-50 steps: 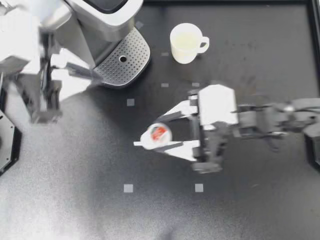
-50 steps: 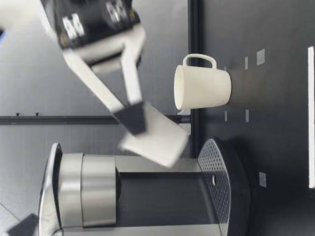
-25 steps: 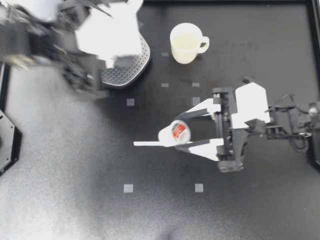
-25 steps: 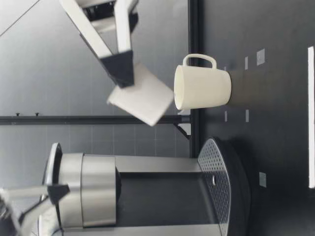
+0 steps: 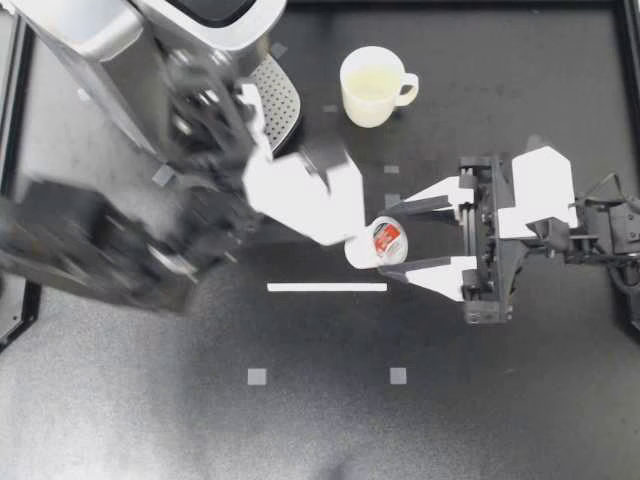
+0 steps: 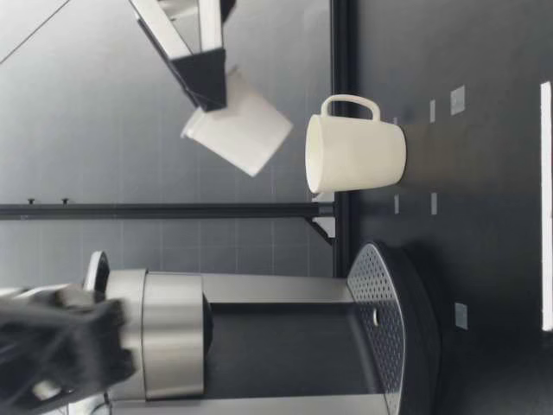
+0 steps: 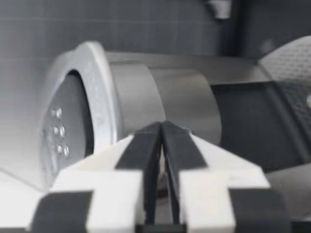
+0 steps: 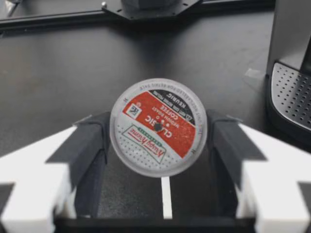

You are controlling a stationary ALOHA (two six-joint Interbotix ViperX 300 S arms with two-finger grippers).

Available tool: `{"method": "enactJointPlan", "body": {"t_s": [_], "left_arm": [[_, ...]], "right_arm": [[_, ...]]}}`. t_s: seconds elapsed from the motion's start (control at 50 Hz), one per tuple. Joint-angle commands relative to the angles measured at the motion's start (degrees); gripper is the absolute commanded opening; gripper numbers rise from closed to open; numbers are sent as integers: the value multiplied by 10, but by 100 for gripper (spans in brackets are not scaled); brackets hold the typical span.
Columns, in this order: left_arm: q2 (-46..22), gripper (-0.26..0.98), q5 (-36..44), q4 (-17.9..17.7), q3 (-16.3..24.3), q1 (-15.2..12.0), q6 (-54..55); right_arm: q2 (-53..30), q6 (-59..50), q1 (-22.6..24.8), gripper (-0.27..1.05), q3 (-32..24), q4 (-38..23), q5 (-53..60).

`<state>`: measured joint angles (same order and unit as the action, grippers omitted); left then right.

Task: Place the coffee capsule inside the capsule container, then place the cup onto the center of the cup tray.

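Observation:
My right gripper point(image 5: 395, 243) is shut on the coffee capsule point(image 5: 380, 240), a white pod with a red lid, held above mid-table. In the right wrist view both pads point(image 8: 92, 141) press the capsule point(image 8: 158, 127) from two sides. The low view shows the capsule point(image 6: 235, 121) hanging high, level with the machine's head. My left gripper point(image 5: 240, 100), blurred, reaches in front of the coffee machine point(image 5: 150, 40). Its fingers point(image 7: 146, 141) are shut and empty, facing the machine's head point(image 7: 97, 107). The white cup point(image 5: 372, 87) stands upright beside the perforated cup tray point(image 5: 285, 105).
A white tape line point(image 5: 327, 287) lies on the black table below the capsule. Small grey squares point(image 5: 257, 376) mark the mat. A raised black rim point(image 5: 625, 100) runs along the table's right side. The cup point(image 6: 354, 156) has its handle pointing away from the machine point(image 6: 173, 337).
My right gripper has carried the capsule rightward, toward the back, and higher. My left arm has swung from the far left to the front of the machine.

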<state>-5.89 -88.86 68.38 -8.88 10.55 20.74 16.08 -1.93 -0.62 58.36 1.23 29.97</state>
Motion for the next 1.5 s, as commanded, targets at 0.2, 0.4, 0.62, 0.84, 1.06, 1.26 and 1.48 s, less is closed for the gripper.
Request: {"method": "enactJointPlan", "body": {"t_s": [0.2, 0.4, 0.62, 0.84, 1.06, 1.26, 1.48], "left_arm": [[-25, 13, -26, 91, -18, 4, 37], [-25, 13, -32, 147, -58, 4, 67], [-26, 13, -25, 193, -111, 4, 69], [-18, 13, -13, 217, -128, -4, 76], [-18, 13, -7, 237, -144, -15, 81], [-11, 13, -9, 251, -146, -23, 81], [4, 13, -9, 261, -154, -35, 80]], "right_arm": [[8, 0, -4, 56, 0, -1, 7], [13, 1, -4, 56, 4, -1, 7], [13, 1, -4, 56, 4, -1, 7], [11, 0, -4, 56, 3, -1, 7], [13, 0, -4, 56, 4, -1, 7], [10, 1, -4, 56, 4, -1, 7], [11, 0, -4, 56, 4, -1, 6]]}}
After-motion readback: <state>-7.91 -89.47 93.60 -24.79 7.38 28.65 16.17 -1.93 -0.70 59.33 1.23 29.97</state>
